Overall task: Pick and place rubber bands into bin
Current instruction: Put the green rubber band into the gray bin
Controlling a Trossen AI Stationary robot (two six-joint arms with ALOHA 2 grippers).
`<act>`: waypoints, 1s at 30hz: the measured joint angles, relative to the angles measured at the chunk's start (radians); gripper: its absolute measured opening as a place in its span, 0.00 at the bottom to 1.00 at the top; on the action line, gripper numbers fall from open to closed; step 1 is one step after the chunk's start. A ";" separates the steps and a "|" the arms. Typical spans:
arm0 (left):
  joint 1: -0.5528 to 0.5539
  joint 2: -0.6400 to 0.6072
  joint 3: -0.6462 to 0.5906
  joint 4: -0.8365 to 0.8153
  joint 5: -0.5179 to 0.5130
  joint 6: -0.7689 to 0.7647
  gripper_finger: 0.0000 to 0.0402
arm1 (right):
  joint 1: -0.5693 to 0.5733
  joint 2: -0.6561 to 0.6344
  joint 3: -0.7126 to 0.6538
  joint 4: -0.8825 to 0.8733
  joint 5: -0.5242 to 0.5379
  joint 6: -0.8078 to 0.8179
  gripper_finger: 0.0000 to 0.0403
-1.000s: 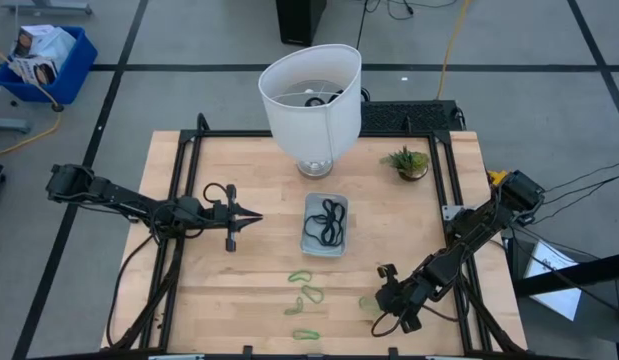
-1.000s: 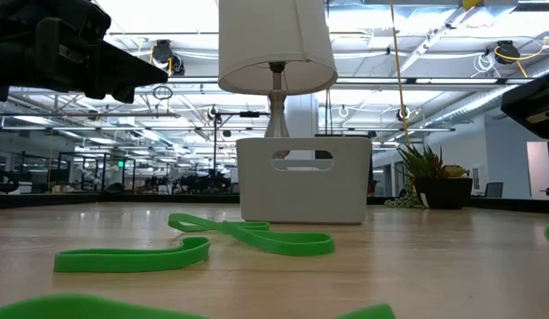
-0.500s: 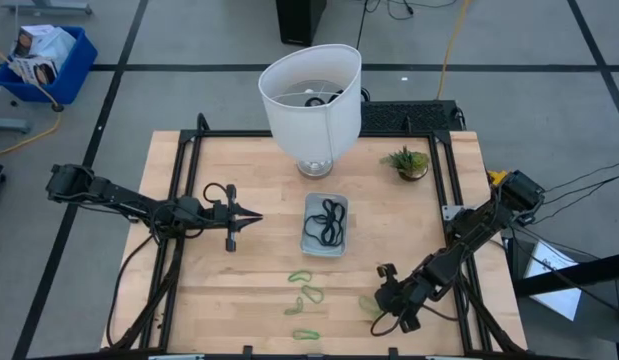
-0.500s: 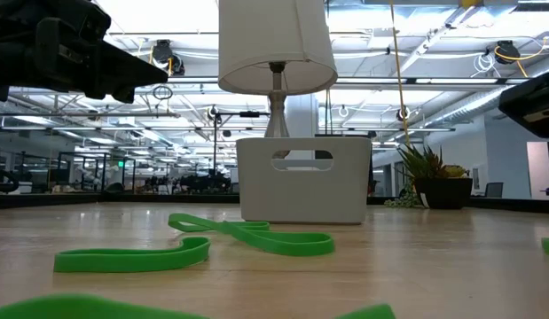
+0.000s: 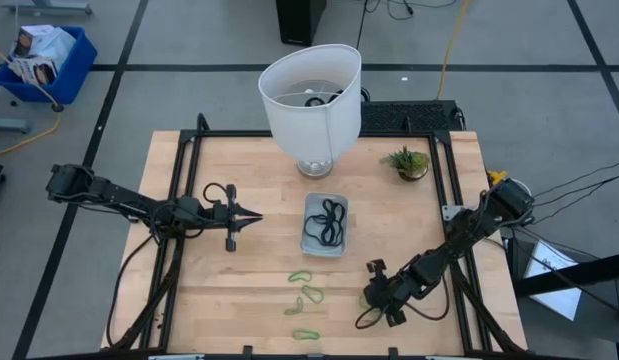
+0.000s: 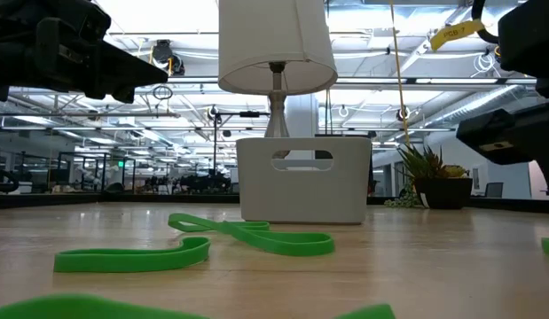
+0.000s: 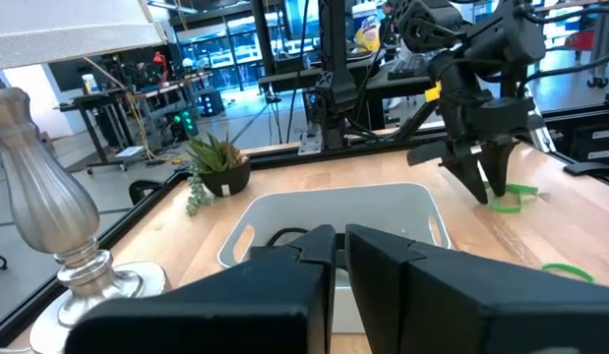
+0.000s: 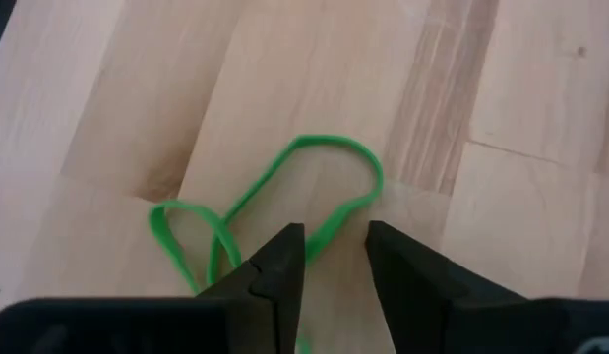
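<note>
Right wrist view shows your right hand (image 8: 332, 258) released, fingers parted just above a twisted green rubber band (image 8: 274, 202) lying on the table (image 8: 520, 197). Your left hand (image 5: 251, 217) hangs clenched, empty, beside the bin (image 5: 311, 245), which holds black rubber bands (image 5: 327, 221); more green bands (image 5: 303, 292) lie near the front edge.

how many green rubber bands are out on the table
5: four green bands near the bin, one below the right gripper; more may be hidden.

Rubber bands (image 5: 326, 222) in bin (image 5: 343, 243), behind others (image 5: 305, 293).
</note>
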 joint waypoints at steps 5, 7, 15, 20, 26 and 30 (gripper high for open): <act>0.000 0.000 0.000 0.000 0.000 0.000 0.09 | -0.002 0.009 0.001 0.018 0.003 0.000 0.28; 0.000 0.000 0.000 0.000 0.000 0.000 0.09 | -0.002 0.010 0.001 0.030 0.001 0.000 0.28; 0.000 0.000 0.000 0.000 0.001 0.000 0.09 | 0.002 0.047 0.000 0.085 0.004 -0.019 0.27; 0.000 0.000 0.000 0.000 0.001 0.000 0.09 | 0.003 0.101 0.003 0.094 0.011 -0.016 0.25; 0.000 0.000 0.000 0.000 0.001 0.000 0.09 | -0.005 0.105 0.001 0.093 0.009 0.004 0.16; 0.000 0.000 0.000 0.000 0.001 0.000 0.09 | -0.015 0.102 0.001 0.093 0.004 0.000 0.03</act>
